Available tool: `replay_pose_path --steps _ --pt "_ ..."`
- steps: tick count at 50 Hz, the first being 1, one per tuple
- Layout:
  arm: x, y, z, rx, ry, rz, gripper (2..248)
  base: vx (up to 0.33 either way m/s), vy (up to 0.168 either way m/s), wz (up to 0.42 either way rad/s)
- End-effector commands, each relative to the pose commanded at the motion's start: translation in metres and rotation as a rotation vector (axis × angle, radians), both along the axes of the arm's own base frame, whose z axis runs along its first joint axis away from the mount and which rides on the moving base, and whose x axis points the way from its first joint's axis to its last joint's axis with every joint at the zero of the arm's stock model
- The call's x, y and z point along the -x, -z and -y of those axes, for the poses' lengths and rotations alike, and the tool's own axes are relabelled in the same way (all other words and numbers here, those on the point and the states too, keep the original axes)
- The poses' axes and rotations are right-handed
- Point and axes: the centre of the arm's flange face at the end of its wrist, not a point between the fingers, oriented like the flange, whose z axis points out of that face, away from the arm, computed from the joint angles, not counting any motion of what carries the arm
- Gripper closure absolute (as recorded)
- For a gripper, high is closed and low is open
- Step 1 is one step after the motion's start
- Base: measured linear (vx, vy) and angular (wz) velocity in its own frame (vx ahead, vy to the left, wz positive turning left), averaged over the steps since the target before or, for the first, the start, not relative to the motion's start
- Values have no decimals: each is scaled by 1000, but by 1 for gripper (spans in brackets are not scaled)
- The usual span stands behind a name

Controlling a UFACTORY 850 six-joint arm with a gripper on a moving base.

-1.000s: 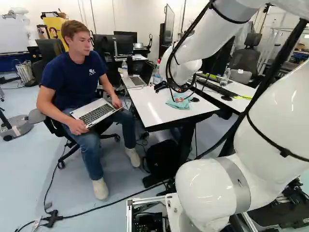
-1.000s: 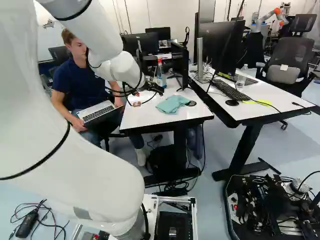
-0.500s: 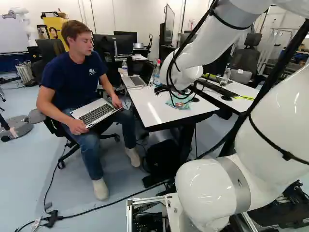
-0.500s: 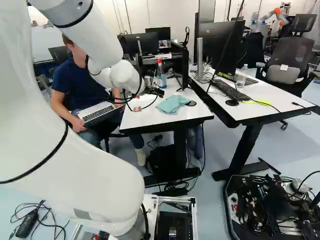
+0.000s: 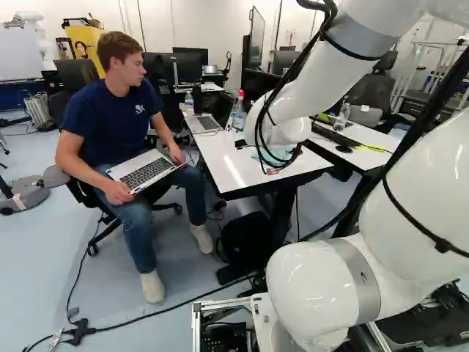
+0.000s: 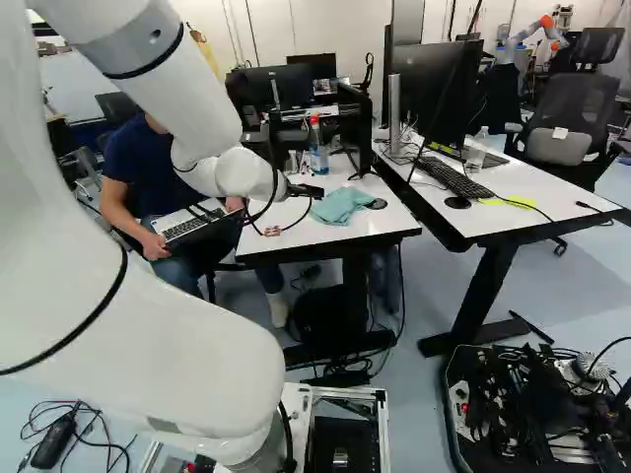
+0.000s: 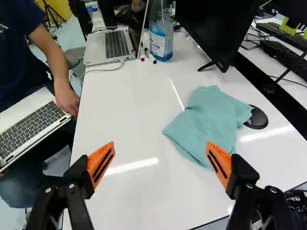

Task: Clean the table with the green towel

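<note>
Gripper [image 7: 160,144] wide apart, holding nothing. Green towel [image 7: 206,122] lies rumpled on white desk [image 7: 124,191], nr black cable grommet [image 7: 257,118]; prob. v. light, soft, floppy: pinch mid fold, w/ grommet clear.

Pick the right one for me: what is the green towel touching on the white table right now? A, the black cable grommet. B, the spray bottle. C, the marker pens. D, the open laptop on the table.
A: in the wrist view the towel lies with one edge against the black cable grommet, well away from the bottle, laptop and pens.
</note>
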Motion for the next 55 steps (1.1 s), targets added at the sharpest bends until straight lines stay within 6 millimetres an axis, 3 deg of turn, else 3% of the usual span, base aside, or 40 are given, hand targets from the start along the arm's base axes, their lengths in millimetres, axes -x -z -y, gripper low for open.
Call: replay_pose_path --steps 27,55 --pt "45 37 0 7 -5 126 3 0 0 0" --pt "80 60 -1 10 -10 215 3 0 0 0"
